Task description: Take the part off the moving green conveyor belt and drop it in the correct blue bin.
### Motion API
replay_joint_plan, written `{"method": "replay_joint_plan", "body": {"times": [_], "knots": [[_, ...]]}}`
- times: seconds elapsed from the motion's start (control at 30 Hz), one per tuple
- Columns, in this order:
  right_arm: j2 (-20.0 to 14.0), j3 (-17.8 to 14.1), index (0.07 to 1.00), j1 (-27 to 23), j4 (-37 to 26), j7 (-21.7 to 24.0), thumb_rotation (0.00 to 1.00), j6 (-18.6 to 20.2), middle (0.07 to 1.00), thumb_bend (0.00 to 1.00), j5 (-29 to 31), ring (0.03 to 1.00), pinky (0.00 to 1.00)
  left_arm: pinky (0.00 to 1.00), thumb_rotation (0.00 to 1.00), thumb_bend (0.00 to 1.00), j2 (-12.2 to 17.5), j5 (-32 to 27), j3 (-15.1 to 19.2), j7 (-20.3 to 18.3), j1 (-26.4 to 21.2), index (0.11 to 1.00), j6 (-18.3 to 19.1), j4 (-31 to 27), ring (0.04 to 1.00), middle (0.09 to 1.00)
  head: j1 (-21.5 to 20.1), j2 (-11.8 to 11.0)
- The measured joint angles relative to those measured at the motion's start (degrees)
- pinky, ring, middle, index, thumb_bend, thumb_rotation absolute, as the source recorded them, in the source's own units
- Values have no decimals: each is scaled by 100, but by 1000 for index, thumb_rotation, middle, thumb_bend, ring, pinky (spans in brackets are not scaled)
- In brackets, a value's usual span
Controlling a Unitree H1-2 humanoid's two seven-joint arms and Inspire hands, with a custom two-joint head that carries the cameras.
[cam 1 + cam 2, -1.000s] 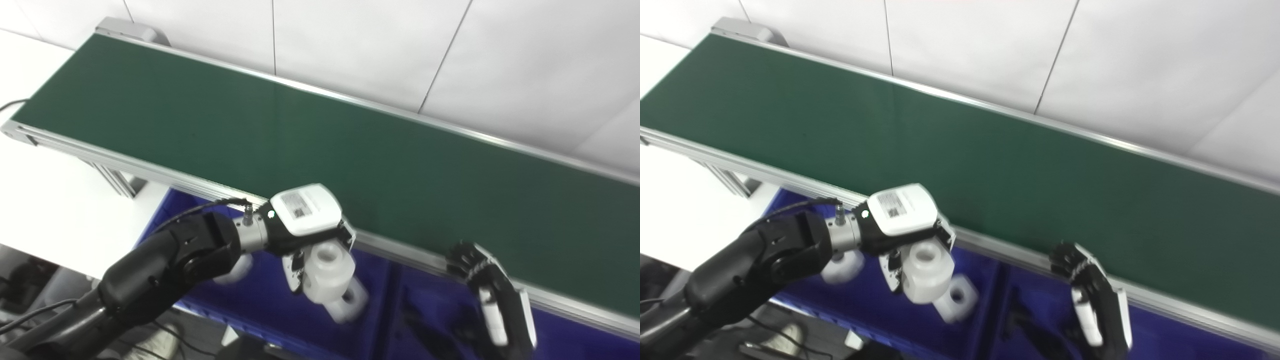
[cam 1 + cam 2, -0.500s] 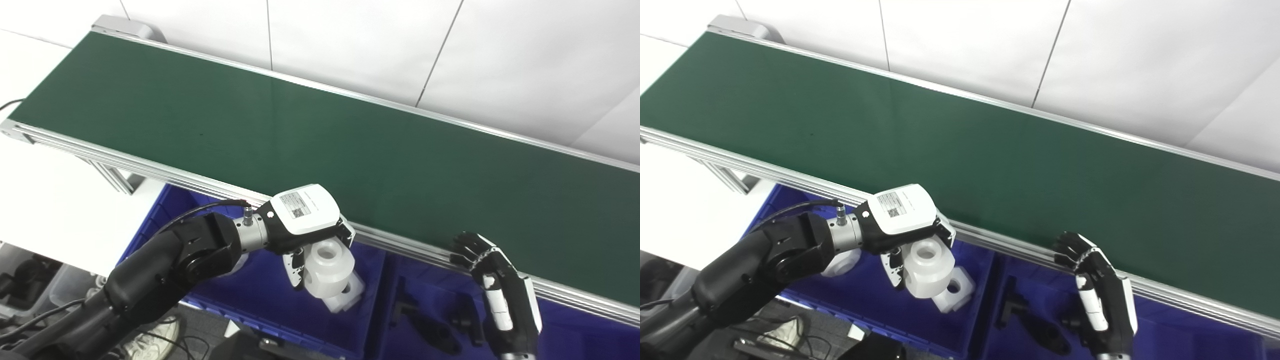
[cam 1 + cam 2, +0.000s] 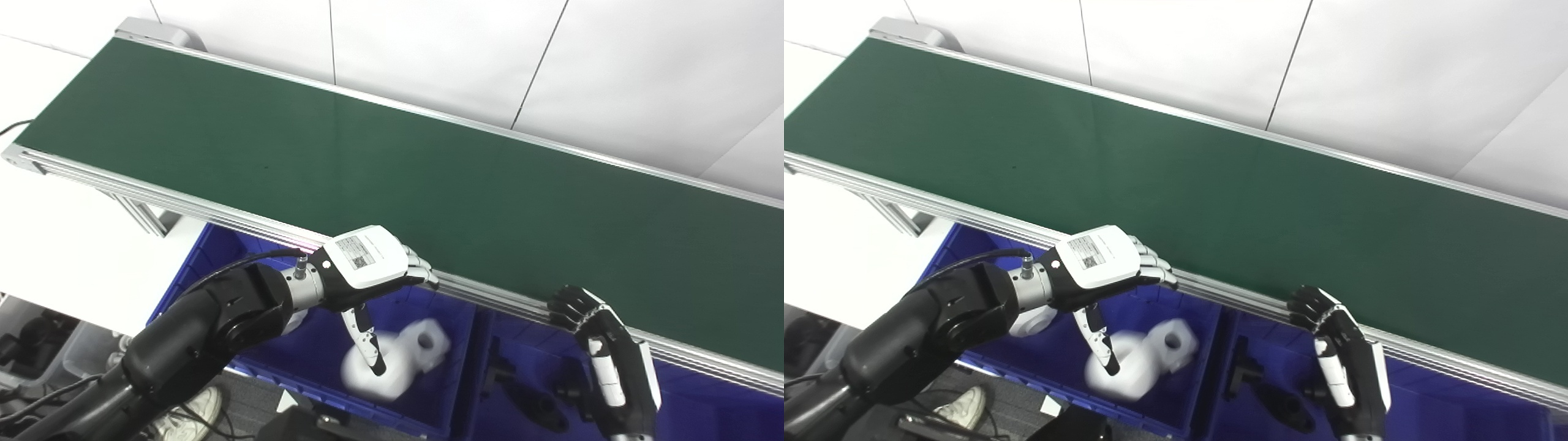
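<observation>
My left hand (image 3: 370,272) hovers over the left blue bin (image 3: 245,358) with its fingers spread and nothing in it. Below it a white plastic part (image 3: 376,370) is blurred, falling inside that bin beside another white part (image 3: 429,343). A third white part (image 3: 1032,321) peeks out under my left wrist. The green conveyor belt (image 3: 392,159) runs across the picture with no part on it. My right hand (image 3: 603,355) stands upright at the belt's near rail, fingers loosely curled and holding nothing.
The right blue bin (image 3: 704,398) holds several black parts (image 3: 533,410). The belt's aluminium rail (image 3: 184,208) lies just behind both hands. A white table (image 3: 55,245) is at the left, and a white wall (image 3: 490,55) stands behind the belt.
My left hand has spread its fingers and let go of the white part, which has dropped into the left bin. The right hand has hardly moved.
</observation>
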Motion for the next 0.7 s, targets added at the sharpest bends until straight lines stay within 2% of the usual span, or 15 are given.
{"method": "replay_joint_plan", "body": {"times": [0.17, 0.27, 0.37, 0.47, 0.53, 0.57, 0.6, 0.63, 0.7], "knots": [[0, 4, 744, -1, 0, 1, 769, 1, 755, 788, 3, 739, 698, 853, 764, 1000, 10, 12, -33, -93, -10, 914, -36, 0, 890, 921, 0, -9], [-2, 5, 743, -3, 1, 2, 774, 0, 753, 782, 18, 735, 692, 865, 773, 1000, 15, 10, -45, -211, -59, 920, -49, -1, 898, 929, -9, -18], [-3, 12, 742, -5, 4, 2, 781, 0, 751, 784, 6, 734, 690, 858, 781, 1000, 15, -17, -40, -280, -108, 917, -64, -24, 895, 926, -26, -18], [-1, 19, 745, -3, 4, -5, 789, 0, 753, 794, -32, 733, 686, 835, 826, 1000, -26, -298, 38, -241, -105, 902, -80, -71, 891, 916, -96, -18], [1, 31, 749, -3, 4, -11, 788, 0, 753, 784, -92, 731, 686, 806, 823, 1000, -207, -725, 191, -115, -60, 894, -28, -141, 869, 906, -359, -26], [4, 38, 751, -3, 4, -19, 790, -1, 751, 773, -129, 730, 686, 793, 830, 1000, -379, -969, 295, -2, -24, 893, 34, -174, 861, 901, -360, -26], [11, 49, 755, 0, 5, -36, 803, -3, 751, 759, -164, 730, 687, 784, 835, 1000, -557, -1254, 372, 114, 4, 894, 103, -191, 857, 897, -595, -26], [25, 68, 755, 0, 10, -60, 810, -6, 751, 760, -213, 732, 693, 768, 815, 1000, -799, -1540, 437, 222, 37, 884, 208, -201, 854, 889, -598, -26], [78, 113, 755, -2, 29, -96, 813, -7, 754, 757, -336, 735, 698, 734, 784, 999, -1309, -2213, 566, 336, 121, 875, 470, -203, 849, 883, -895, -53]]}}
